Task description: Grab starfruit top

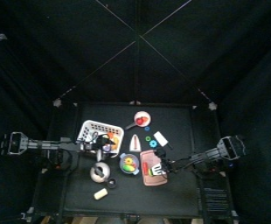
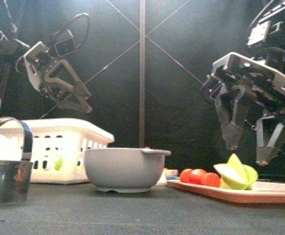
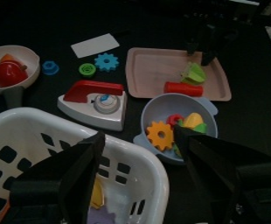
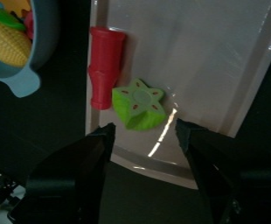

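The starfruit (image 4: 142, 103) is a small yellow-green star-shaped piece lying on the pink tray (image 4: 219, 79), next to a red piece (image 4: 105, 66). It also shows in the front view (image 2: 237, 172) and the left wrist view (image 3: 194, 73). My right gripper (image 4: 142, 125) hangs open just above it, one jaw on each side, not touching it. In the front view the right gripper (image 2: 256, 138) hangs over the tray (image 2: 274, 190). My left gripper (image 3: 144, 138) is open and empty above the white basket (image 3: 56, 166), raised at the left (image 2: 65, 87).
A grey-blue bowl (image 3: 179, 122) with toy pieces sits beside the tray. A red and white iron-shaped toy (image 3: 93, 96), a white bowl holding a red piece (image 3: 12, 66), blue gears (image 3: 107, 63) and a white card (image 3: 97, 44) lie around. A metal cup (image 2: 4, 174) stands front left.
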Robot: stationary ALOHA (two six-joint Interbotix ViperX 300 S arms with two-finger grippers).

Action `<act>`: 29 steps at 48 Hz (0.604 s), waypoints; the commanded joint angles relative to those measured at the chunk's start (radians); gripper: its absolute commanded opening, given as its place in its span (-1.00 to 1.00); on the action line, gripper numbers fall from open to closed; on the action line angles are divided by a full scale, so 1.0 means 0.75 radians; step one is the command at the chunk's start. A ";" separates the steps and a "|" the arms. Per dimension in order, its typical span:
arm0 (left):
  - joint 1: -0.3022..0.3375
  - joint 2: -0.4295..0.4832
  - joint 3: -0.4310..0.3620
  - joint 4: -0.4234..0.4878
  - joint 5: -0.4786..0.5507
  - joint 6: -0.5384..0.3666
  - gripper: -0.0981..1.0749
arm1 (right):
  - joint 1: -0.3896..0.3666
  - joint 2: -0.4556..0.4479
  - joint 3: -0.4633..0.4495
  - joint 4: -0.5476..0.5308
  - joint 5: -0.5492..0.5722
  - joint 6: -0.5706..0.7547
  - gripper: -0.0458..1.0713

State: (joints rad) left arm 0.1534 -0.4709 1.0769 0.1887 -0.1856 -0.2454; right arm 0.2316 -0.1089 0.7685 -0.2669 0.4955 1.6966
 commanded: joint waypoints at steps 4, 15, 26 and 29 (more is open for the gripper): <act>0.000 -0.004 -0.006 -0.012 -0.012 0.000 0.82 | -0.002 0.020 -0.002 -0.022 -0.065 0.008 0.71; 0.000 -0.004 0.004 -0.014 -0.012 0.000 0.82 | -0.004 0.094 -0.012 -0.014 -0.135 0.006 0.69; 0.002 -0.004 0.006 -0.014 -0.014 0.000 0.82 | -0.004 0.100 -0.014 -0.018 -0.135 0.006 0.61; 0.004 -0.004 0.010 -0.014 -0.012 0.000 0.82 | -0.004 0.100 -0.012 -0.018 -0.137 0.004 0.55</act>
State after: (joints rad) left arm 0.1534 -0.4709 1.0937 0.1795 -0.1856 -0.2454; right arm 0.2301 -0.0184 0.7747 -0.2792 0.3973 1.7027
